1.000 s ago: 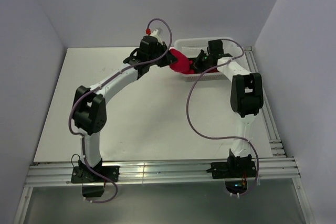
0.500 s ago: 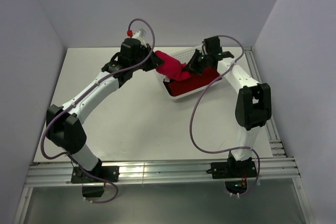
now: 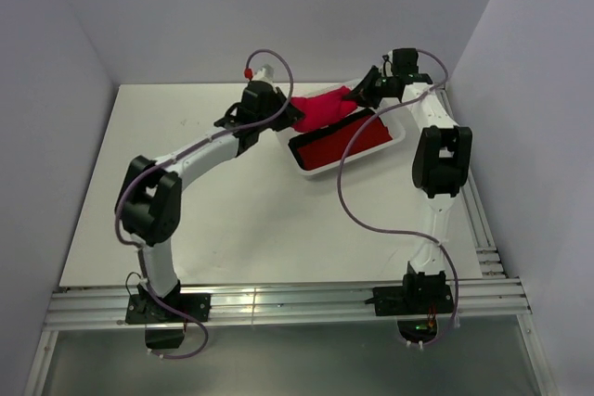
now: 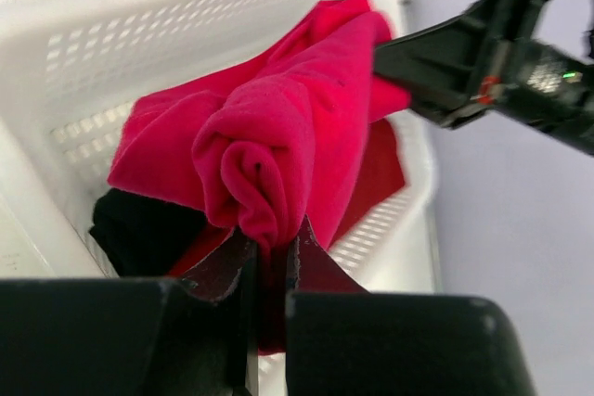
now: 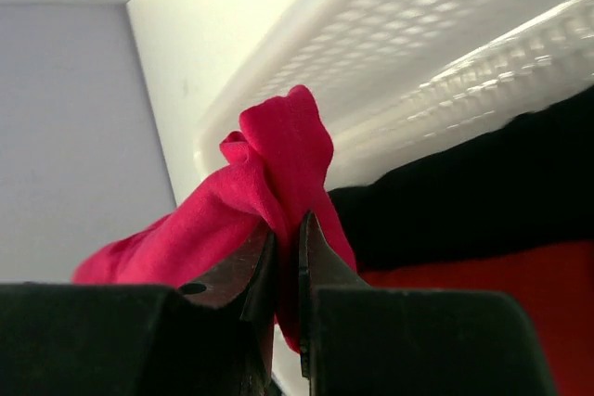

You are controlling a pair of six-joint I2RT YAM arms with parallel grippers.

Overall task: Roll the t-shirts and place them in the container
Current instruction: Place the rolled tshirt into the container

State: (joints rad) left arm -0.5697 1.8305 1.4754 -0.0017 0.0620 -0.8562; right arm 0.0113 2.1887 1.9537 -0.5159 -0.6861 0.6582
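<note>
While the crimson t-shirt (image 3: 320, 107) hung bunched above the white basket (image 3: 295, 153), the left gripper (image 4: 269, 240) and right gripper (image 5: 286, 229) each pinched a soft fold. Thin holds might slip, or the cloth snag the perforated plastic rim (dragging the basket). Inside lay a deep red tee (image 3: 345, 141) and a black bundle (image 4: 139, 229).

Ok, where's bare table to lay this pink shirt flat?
Bare table lies between the basket and the arm bases, right of the left arm; another strip runs between that arm and the left wall. The far right corner is crowded: the basket, with the left tool and right tool holding the pink t-shirt over it.
</note>
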